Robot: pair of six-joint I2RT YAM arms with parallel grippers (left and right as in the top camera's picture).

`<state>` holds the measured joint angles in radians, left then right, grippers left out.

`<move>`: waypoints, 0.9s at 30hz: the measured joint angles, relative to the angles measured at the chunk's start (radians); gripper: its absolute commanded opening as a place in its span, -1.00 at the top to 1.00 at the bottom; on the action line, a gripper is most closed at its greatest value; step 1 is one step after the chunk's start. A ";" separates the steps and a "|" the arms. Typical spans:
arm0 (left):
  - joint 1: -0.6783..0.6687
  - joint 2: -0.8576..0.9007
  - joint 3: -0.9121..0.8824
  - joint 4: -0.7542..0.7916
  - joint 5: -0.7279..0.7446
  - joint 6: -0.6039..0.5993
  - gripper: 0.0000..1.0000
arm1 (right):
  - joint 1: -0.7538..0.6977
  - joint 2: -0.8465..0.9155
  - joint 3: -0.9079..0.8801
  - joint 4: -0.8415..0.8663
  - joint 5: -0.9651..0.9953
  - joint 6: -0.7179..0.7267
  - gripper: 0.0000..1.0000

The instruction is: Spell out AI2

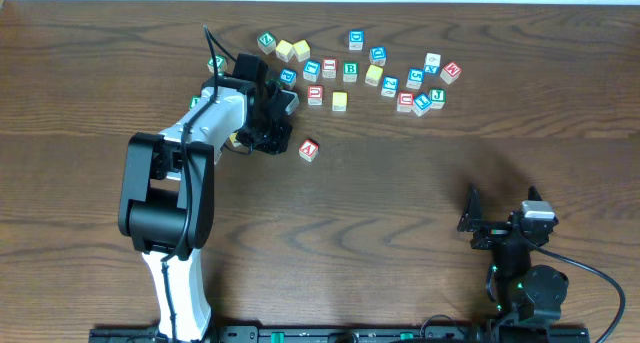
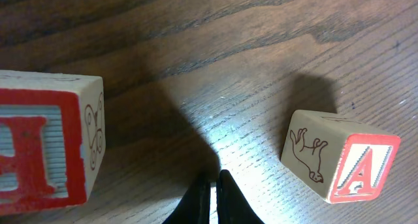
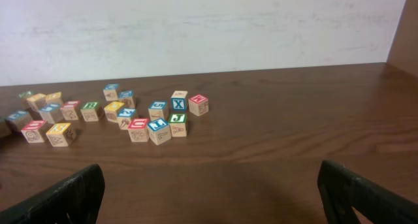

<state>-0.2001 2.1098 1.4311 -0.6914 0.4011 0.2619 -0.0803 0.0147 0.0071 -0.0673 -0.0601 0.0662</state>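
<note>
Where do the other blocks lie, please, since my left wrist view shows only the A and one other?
Observer: Overhead, most form a loose cluster on the far side of the table, beyond your A.
Operator: Is the right claw near them?
Observer: No, the right claw sits open by the near edge, well away.
Operator: Can you read any?
Observer: The right wrist view shows a blue X; no 2 that I can read.

Scattered blocks point(image 3: 159, 131) left of centre on table point(image 3: 294, 145), wall point(image 3: 209, 34) behind; gripper point(image 3: 210, 175) fingers spread wide, bottom corners.
</note>
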 measured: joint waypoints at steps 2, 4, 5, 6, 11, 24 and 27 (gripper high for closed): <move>0.000 0.000 0.000 0.000 0.000 -0.003 0.85 | 0.000 0.000 0.000 0.000 0.000 0.000 -0.99; 0.000 0.000 0.003 -0.003 -0.001 -0.011 0.85 | 0.000 0.000 0.000 0.000 0.000 0.000 -0.99; 0.000 0.000 0.006 -0.009 -0.004 -0.016 0.85 | 0.000 0.000 0.000 0.000 0.000 0.000 -0.99; 0.000 0.000 0.011 -0.018 -0.012 -0.022 0.85 | 0.000 0.000 0.000 0.000 0.000 0.000 -0.99; 0.000 -0.014 0.058 -0.069 -0.039 -0.050 0.85 | 0.000 0.000 0.000 0.000 0.000 0.000 -0.98; 0.000 -0.503 0.124 -0.166 -0.045 -0.158 0.81 | 0.000 0.000 0.000 0.000 0.000 0.000 -0.99; 0.000 -0.573 0.124 -0.202 -0.045 -0.161 0.81 | 0.000 0.000 0.000 0.000 0.000 0.000 -0.98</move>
<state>-0.2001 1.5368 1.5547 -0.8936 0.3561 0.1005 -0.0803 0.0147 0.0071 -0.0673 -0.0597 0.0662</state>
